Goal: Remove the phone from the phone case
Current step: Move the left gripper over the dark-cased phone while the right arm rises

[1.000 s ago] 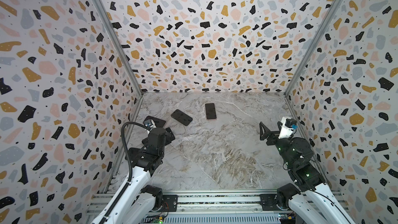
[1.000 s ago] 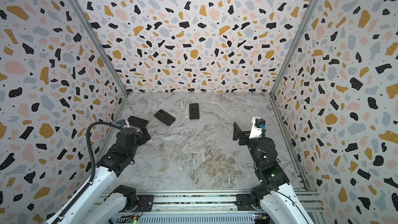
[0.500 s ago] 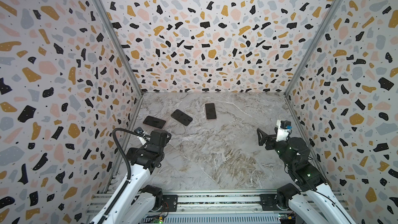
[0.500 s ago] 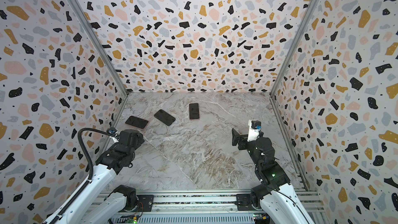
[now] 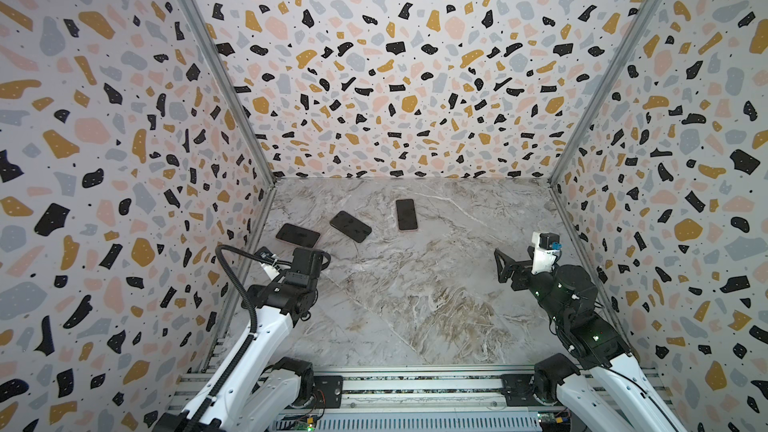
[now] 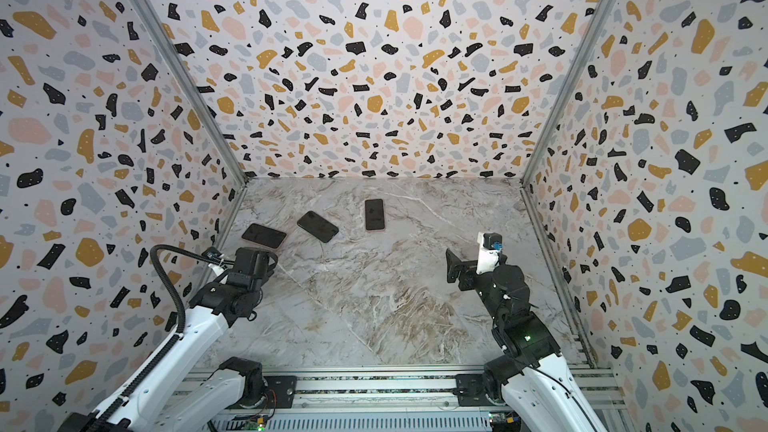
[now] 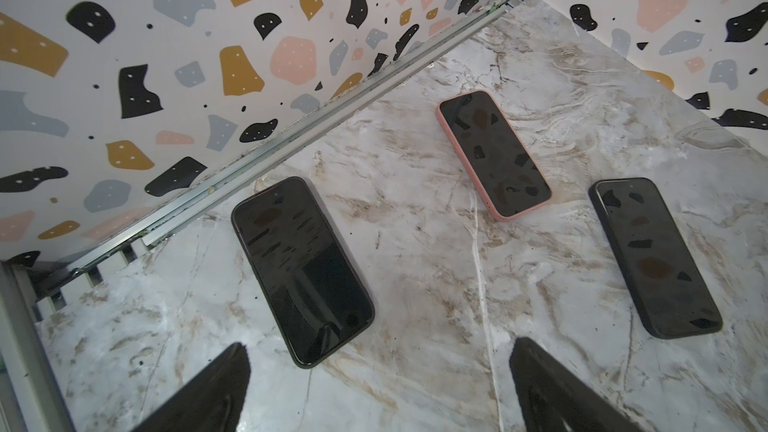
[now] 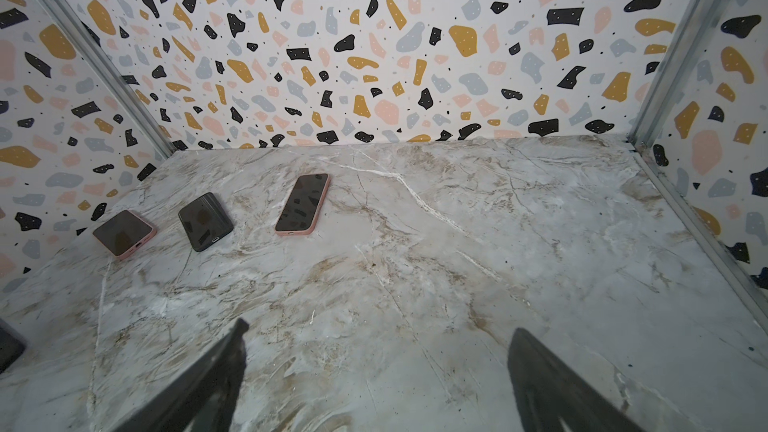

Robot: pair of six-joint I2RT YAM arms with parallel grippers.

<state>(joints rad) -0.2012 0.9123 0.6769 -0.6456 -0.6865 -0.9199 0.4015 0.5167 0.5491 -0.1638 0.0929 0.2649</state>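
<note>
Several phones lie screen-up at the back left of the marble floor. One sits in a pink case by the left wall, a dark one is beside it, and another in a pink case lies further right. In the left wrist view a fourth dark phone lies crosswise to the wall rail, its near end just ahead of my left gripper. That gripper is open and empty. My right gripper hovers open and empty at the right, far from all the phones.
Patterned walls close the floor on three sides, with metal rails along the feet of the side walls. The left arm's wrist hides most of the fourth phone in both top views. A rail frame runs along the front edge.
My left gripper has drawn back toward the front, uncovering the pink-cased phone by the left wall. The right arm has shifted only slightly. Both grippers stay open.
</note>
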